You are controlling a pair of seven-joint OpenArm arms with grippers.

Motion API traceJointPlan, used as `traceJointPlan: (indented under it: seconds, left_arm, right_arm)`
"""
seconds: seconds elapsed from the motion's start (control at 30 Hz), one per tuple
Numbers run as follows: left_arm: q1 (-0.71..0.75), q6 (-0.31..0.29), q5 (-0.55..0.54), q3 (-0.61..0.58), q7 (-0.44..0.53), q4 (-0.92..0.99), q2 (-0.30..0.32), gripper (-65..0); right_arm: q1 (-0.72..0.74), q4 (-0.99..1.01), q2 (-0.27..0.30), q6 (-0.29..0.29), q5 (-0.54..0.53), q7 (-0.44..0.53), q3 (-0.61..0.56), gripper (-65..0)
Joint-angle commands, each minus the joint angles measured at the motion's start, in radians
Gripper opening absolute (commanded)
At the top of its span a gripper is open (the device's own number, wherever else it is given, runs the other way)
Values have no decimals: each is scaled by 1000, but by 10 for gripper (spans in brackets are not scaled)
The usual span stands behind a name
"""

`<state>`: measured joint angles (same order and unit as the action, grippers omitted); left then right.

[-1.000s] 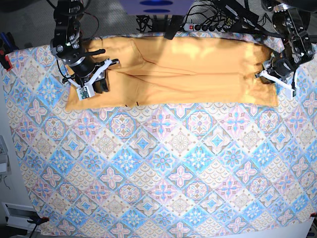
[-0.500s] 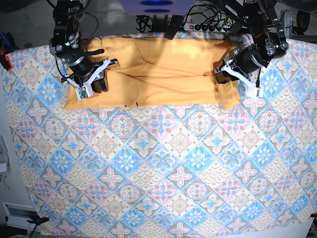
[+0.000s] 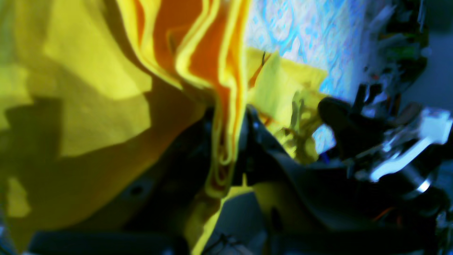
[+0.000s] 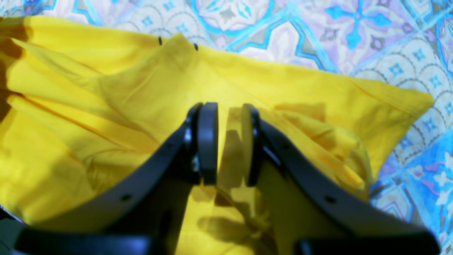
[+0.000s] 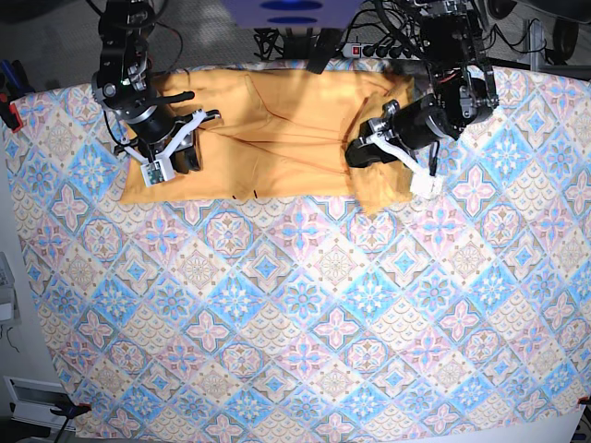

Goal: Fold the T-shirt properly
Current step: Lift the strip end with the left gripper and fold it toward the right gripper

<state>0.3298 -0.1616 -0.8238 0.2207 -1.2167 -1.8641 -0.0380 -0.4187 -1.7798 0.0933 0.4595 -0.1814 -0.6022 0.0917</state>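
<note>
The pale yellow-orange T-shirt [image 5: 277, 138] lies along the far edge of the table, its right end lifted and doubled over toward the left. My left gripper [image 5: 362, 155] hangs over that turned-over end. In the left wrist view it [image 3: 228, 156] is shut on several layers of the shirt [image 3: 88, 88]. My right gripper [image 5: 191, 159] sits on the shirt's left part. In the right wrist view its jaws [image 4: 229, 141] stand a narrow gap apart with fabric [image 4: 106, 88] between them and creases running into the grip.
A blue-pink-white diamond-patterned cloth [image 5: 305, 305] covers the whole table, and it also shows beyond the shirt in the wrist views. Cables and a power strip [image 5: 388, 51] lie behind the far edge.
My left gripper has carried the shirt's right end well to the left, from the far right corner to near the middle, shortening the shirt. The right arm has stayed put.
</note>
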Motion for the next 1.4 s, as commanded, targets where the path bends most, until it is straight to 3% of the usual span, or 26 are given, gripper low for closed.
traceJointPlan:
  seconds: [0.0,0.17,0.53,0.63,0.73,0.87,0.97,1.23,1.37]
  left_arm:
    - [-7,-10,-32,-19,8,-13,-4,-650]
    - [-45,-11,-32,-86,2,42,-1,-650]
    - [-85,-17,-32,-109,-1,133,0,-650]
    - [-102,-19,-36,-171,1,133,33,-650]
    - [-134,-19,-91,-231,1,133,82,-592]
    - [-162,-19,-199,-284,5,133,145,-466]
    - [-162,-19,-242,-281,5,133,166,-422]
    - [-142,-19,-271,-274,1,105,192,-418]
    - [-107,-19,-276,-215,5,54,244,-418]
  right_arm:
    - [5,-15,20,0,-8,24,4,-533]
    - [8,-16,23,0,-8,24,4,-533]
    - [8,-16,27,0,-11,24,39,-533]
    - [8,-16,27,0,-11,24,39,-533]
    - [8,-16,27,0,-11,24,39,-533]
    - [8,-16,27,0,-11,24,38,-533]
    - [8,-16,24,0,-11,24,36,-533]
    - [8,-16,23,0,-11,24,36,-533]
    - [8,-16,21,0,-11,24,35,-533]
